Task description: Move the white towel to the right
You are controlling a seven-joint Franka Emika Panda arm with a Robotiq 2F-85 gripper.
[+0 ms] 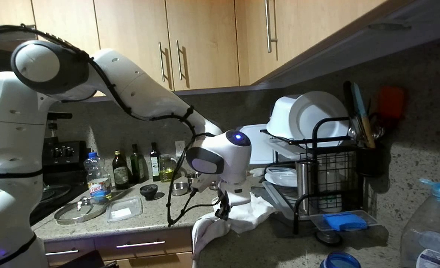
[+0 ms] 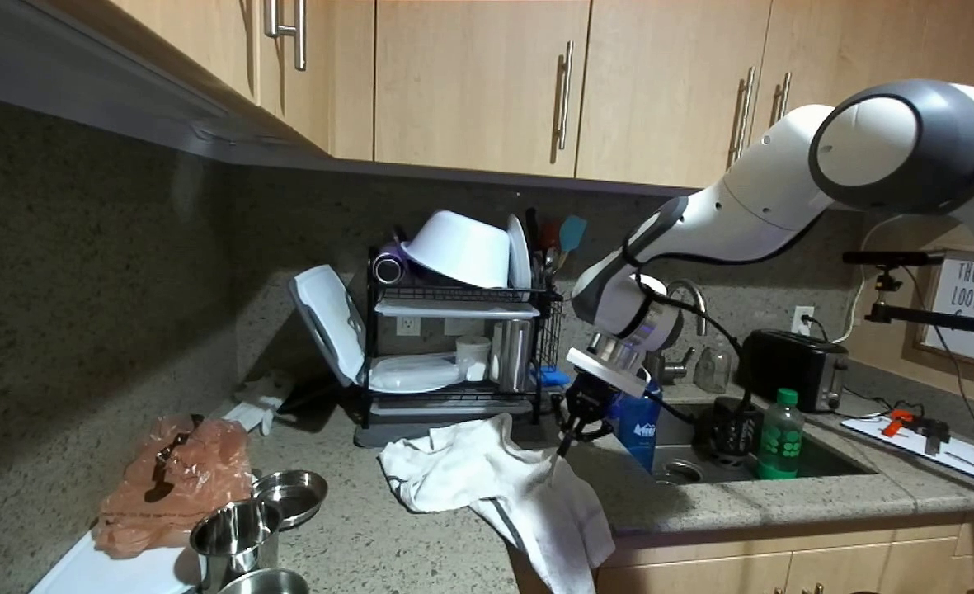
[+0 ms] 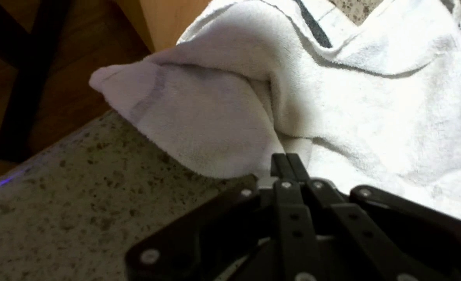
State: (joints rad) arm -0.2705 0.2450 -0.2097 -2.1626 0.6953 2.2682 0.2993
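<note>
The white towel lies crumpled over the countertop's corner edge, part of it hanging down the front. In an exterior view the towel lies in front of the dish rack, with dark stripes showing. My gripper points down at the towel; it also shows at the towel's sink-side edge. In the wrist view the gripper's fingers are together, and a fold of the towel runs into the fingertips. The gripper is shut on this fold. The cloth between the finger pads is mostly hidden.
A black dish rack with dishes stands behind the towel. A blue bottle stands beside the gripper, near the sink. Metal cups and an orange plastic bag sit on the counter. Oil bottles stand at the back.
</note>
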